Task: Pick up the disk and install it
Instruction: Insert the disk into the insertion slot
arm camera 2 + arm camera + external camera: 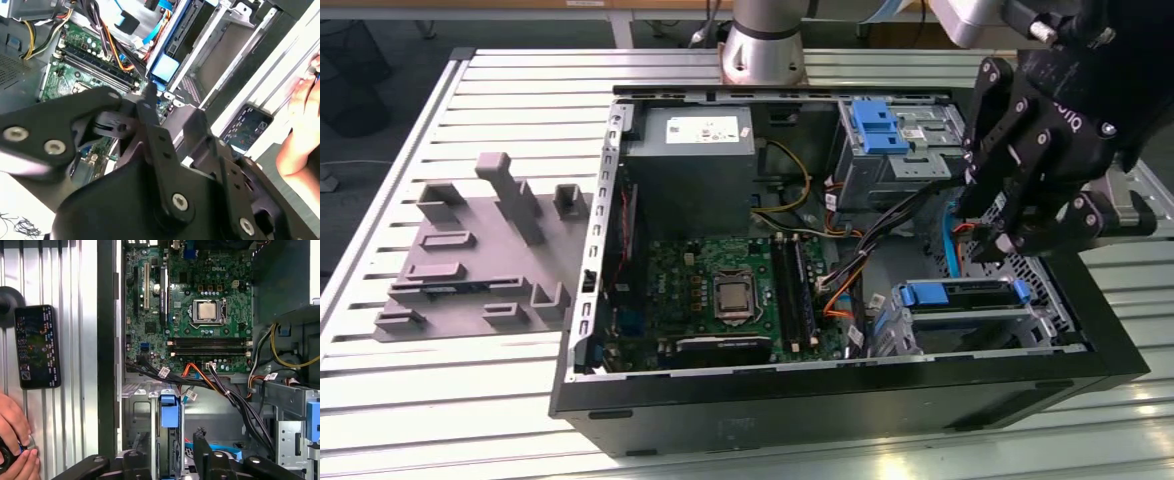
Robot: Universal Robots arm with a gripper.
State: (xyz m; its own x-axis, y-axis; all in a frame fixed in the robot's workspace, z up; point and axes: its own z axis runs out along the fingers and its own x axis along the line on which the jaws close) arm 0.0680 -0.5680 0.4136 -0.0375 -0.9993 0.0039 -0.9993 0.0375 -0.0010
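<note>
Beside the computer case [854,400], on the exterior view's left, a matte grey moulded fixture [480,250] of blocks and slots lay on the ribbed metal worktop [454,400]. Inside the case, the boxy grey power supply [687,150] sat at the far end, with the green motherboard [720,290] nearer, and an upright blue plastic bracket [874,125] stood by the case's far wall. At the case's near corner on the exterior view's right, the disk [961,295], on edge and clipped in its glossy blue bracket, sat in the perforated steel drive cage [907,335]. Over that corner hung the black gripper [994,235]. In the first wrist view its fingers [200,440] stood apart with nothing between them, the disk's blue tab below the gap. I judged this the reach for the disk, not yet a grip. Taking hold would call for the fingers to straddle the thin bracket squarely, clear of the loose cables [894,215].
</note>
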